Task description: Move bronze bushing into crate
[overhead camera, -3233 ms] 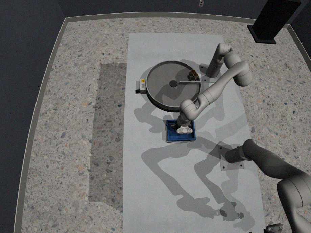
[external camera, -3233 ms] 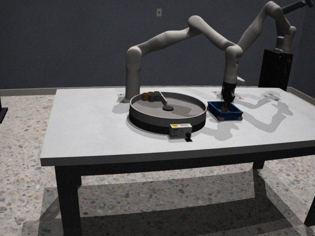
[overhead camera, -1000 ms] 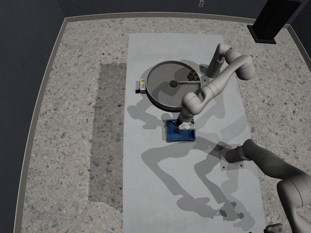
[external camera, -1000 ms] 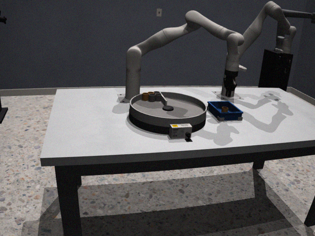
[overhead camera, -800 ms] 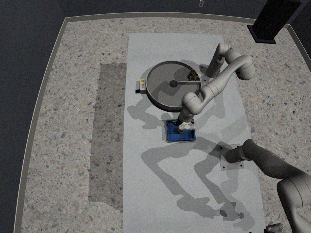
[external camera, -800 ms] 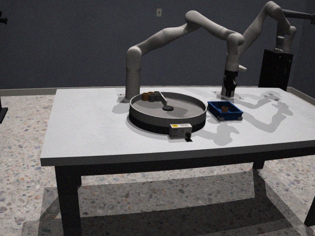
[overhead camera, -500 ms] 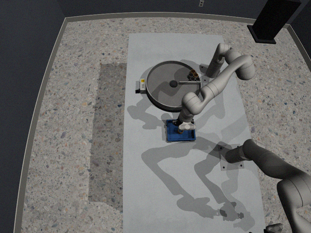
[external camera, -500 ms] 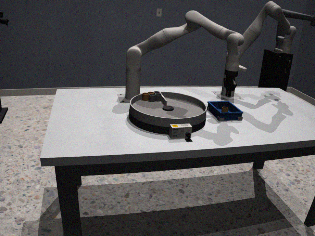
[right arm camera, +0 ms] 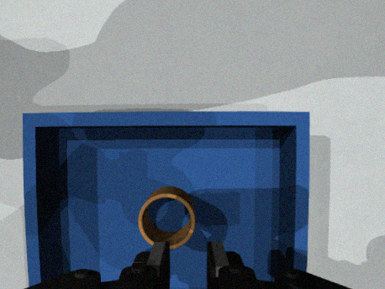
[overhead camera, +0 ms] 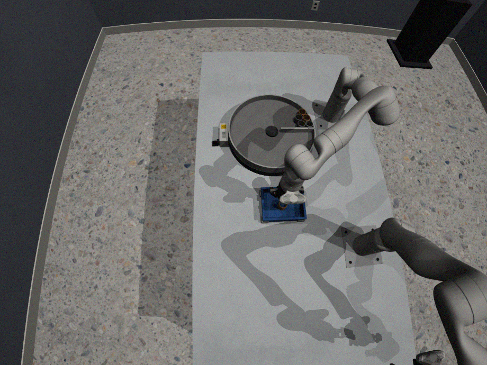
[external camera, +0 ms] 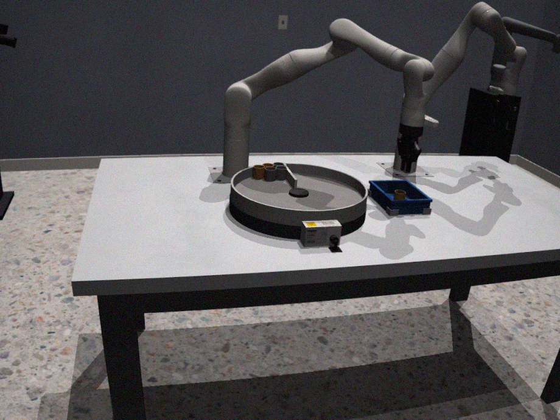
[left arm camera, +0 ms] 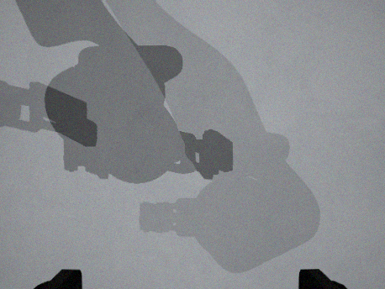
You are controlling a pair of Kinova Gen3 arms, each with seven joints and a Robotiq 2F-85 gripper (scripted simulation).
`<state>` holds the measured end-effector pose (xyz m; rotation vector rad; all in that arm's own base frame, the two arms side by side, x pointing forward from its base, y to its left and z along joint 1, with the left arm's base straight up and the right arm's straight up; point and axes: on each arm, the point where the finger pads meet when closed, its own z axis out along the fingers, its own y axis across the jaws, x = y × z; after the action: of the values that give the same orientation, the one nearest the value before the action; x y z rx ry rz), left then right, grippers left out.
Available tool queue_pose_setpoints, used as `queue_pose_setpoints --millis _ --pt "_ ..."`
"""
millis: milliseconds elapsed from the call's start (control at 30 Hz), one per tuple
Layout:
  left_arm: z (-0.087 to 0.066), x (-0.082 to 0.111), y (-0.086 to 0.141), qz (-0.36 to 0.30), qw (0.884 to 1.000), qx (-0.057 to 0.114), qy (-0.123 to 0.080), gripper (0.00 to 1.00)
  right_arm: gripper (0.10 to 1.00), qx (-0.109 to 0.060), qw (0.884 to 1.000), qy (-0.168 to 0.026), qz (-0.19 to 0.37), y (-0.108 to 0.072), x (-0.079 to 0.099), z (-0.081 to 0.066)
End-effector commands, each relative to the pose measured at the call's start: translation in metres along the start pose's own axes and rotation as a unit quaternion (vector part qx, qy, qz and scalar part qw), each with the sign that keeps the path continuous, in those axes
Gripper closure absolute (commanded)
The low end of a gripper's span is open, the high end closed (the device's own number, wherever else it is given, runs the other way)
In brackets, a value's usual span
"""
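Note:
The blue crate (overhead camera: 269, 214) (external camera: 409, 207) (right arm camera: 168, 119) sits level between its grey corner guides (external camera: 392, 211). One bronze bushing (overhead camera: 282, 208) (external camera: 399, 195) (right arm camera: 169, 190) stands upright on the crate floor. My right gripper (external camera: 408, 168) (right arm camera: 188, 262) hangs above the crate, its fingers part-way apart with nothing between them. The grey turntable (overhead camera: 251, 117) (external camera: 298, 217) carries a cluster of upright bushings near its rim: two bronze, one of them the front-left bushing (external camera: 259, 173), and several dark grey, such as one grey bushing (external camera: 270, 175). My left gripper (left arm camera: 190, 281) is wide open and empty, above the table.
A thin divider bar (overhead camera: 297, 128) (external camera: 291, 177) lies beside the bushings, reaching from near the black hub (overhead camera: 271, 131) (external camera: 298, 193) towards the rim. A small white box (overhead camera: 223, 134) (external camera: 318, 234) stands against the turntable's outer side. The crate is close beside the turntable.

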<state>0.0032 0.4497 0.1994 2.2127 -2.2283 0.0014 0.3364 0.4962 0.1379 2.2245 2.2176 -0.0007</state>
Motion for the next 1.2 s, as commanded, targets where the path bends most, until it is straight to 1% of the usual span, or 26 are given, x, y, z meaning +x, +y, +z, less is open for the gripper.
queue_pose_setpoints --millis 0,100,233,300,400,500,567,1167 --pt "-0.001 0.000 0.000 0.000 1.000 0.000 -0.001 0.001 0.099 -0.001 1.000 0.001 0.000 0.000 0.000 -0.006" --pt "-0.001 0.000 0.000 0.000 1.000 0.000 -0.001 0.001 0.099 -0.001 1.000 0.001 0.000 0.000 0.000 -0.022" --pt "-0.001 0.000 0.000 0.000 1.000 0.000 -0.001 0.001 0.099 -0.001 1.000 0.001 0.000 0.000 0.000 -0.054" --pt "-0.001 0.000 0.000 0.000 1.000 0.000 -0.001 0.001 0.099 -0.001 1.000 0.001 0.000 0.000 0.000 -0.054" --pt "-0.001 0.000 0.000 0.000 1.000 0.000 -0.001 0.001 0.099 -0.001 1.000 0.001 0.000 0.000 0.000 -0.075" --pt "-0.001 0.000 0.000 0.000 1.000 0.000 -0.001 0.001 0.099 -0.001 1.000 0.001 0.000 0.000 0.000 -0.086" --pt "-0.001 0.000 0.000 0.000 1.000 0.000 -0.001 0.001 0.099 -0.001 1.000 0.001 0.000 0.000 0.000 -0.088" --pt "-0.001 0.000 0.000 0.000 1.000 0.000 -0.001 0.001 0.099 -0.001 1.000 0.001 0.000 0.000 0.000 -0.088"
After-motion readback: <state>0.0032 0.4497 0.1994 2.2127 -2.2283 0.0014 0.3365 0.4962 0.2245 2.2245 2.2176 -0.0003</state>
